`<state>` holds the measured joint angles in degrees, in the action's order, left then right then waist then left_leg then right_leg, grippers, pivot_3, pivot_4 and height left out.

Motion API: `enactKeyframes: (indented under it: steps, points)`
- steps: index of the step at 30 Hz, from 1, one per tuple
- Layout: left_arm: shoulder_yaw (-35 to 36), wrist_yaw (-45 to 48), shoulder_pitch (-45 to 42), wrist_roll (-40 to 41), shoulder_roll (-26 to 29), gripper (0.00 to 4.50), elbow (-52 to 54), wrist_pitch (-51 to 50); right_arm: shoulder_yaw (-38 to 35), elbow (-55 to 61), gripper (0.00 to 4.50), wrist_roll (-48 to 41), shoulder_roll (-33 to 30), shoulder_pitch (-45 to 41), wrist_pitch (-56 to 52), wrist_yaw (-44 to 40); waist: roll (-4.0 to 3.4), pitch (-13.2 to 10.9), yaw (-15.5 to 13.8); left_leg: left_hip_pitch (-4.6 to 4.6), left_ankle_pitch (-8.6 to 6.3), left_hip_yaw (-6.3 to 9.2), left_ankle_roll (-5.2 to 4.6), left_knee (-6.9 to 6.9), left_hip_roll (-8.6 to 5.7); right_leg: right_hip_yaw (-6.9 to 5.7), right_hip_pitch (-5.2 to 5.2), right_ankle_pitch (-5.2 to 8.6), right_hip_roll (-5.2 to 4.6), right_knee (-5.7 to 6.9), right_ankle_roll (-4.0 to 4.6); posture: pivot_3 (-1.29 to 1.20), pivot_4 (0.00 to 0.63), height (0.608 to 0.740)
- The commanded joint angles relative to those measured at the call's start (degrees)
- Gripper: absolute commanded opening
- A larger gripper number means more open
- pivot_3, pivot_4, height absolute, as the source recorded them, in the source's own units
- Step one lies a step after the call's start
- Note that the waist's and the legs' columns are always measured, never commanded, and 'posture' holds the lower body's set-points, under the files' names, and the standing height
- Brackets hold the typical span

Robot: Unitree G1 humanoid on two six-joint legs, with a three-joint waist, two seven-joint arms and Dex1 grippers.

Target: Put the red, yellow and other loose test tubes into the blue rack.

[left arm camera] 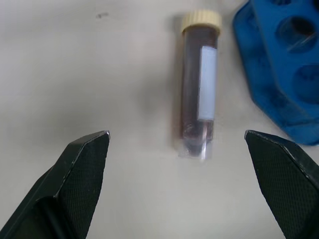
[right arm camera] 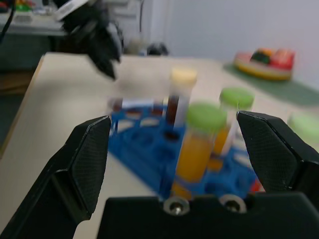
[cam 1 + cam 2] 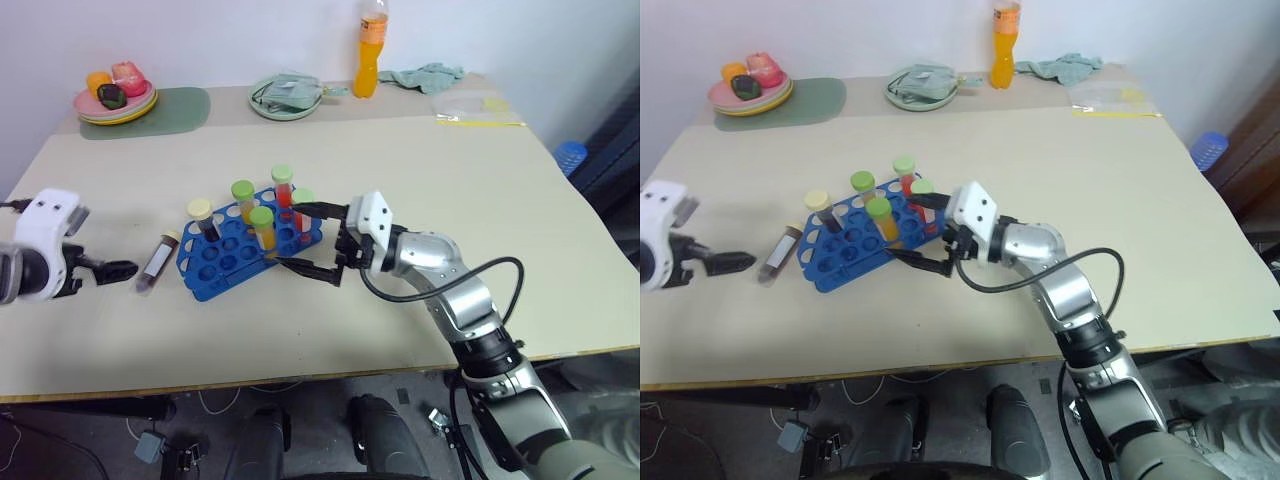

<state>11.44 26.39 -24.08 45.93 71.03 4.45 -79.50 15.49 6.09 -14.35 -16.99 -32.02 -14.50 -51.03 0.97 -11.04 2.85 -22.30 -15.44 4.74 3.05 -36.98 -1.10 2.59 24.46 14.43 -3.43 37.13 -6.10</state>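
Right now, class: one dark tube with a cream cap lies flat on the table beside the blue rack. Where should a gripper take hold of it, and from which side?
Grip the dark tube across its labelled middle, coming from above with a finger on each long side. It lies flat beside the blue rack, so only its sides are free. The open left gripper does not yet straddle it.

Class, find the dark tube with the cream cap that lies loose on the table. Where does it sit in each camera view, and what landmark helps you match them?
Left eye view: the loose dark tube lies left of the blue rack.
Right eye view: the same, tube left of the rack.
Left wrist view: tube centred, rack beside it.
Right wrist view: blurred beyond the rack; I cannot tell.
Shared landmark: the blue rack.
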Motion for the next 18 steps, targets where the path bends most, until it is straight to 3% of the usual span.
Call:
enactKeyframes:
  steps: [1, 7, 12, 15, 18]
  points:
    - [-14.8, 7.5, -11.6, -8.6, 0.7, 4.5, -9.5, 2.5, 0.8, 3.6, 4.45, -0.3, 0.2, 0.2, 0.6, -0.3, 0.02, 0.0, 0.0, 0.0, 0.01, -0.01, 0.02, -0.01, 0.0, 0.01, 0.0, 0.01, 0.0, 0.05, 0.01, 0.0, 0.15, 0.74]
    - [-31.5, 17.9, -22.1, -21.2, -2.8, 4.5, -22.7, 9.0, 1.1, 5.5, 4.45, -0.3, -0.3, 1.9, -0.7, 0.5, 0.02, 0.0, -0.2, -0.09, 0.02, -0.06, 0.04, -0.03, 0.0, 0.06, 0.05, 0.02, 0.01, -0.01, 0.0, 0.0, 0.15, 0.74]
    - [-36.0, 23.8, -28.1, -27.1, -8.6, 4.5, -31.4, 11.7, 1.3, 7.2, 4.45, -0.2, -1.3, 3.7, -1.5, 0.5, 0.23, -0.1, -0.5, -0.15, 0.03, -0.04, 0.03, -0.15, -0.02, 0.03, 0.05, 0.02, -0.01, 0.01, -0.01, 0.0, 0.15, 0.74]
    - [-37.0, 25.9, -29.7, -30.4, -10.6, 3.6, -35.2, 13.3, 1.3, 7.8, 4.5, -0.2, -1.3, 4.2, -2.0, 1.1, 0.26, -0.1, -0.3, -0.16, 0.03, -0.03, 0.03, -0.16, -0.02, 0.03, 0.05, 0.02, -0.02, 0.02, -0.02, 0.0, 0.15, 0.74]
    - [-37.4, 27.8, -29.9, -32.9, -10.5, 2.07, -36.3, 14.3, 1.4, 8.3, 4.5, -0.3, -1.3, 4.5, -2.4, 1.4, 0.26, -0.1, 0.0, -0.15, 0.03, -0.02, 0.03, -0.13, -0.01, 0.04, 0.09, 0.02, 0.0, 0.04, -0.02, 0.0, 0.15, 0.74]
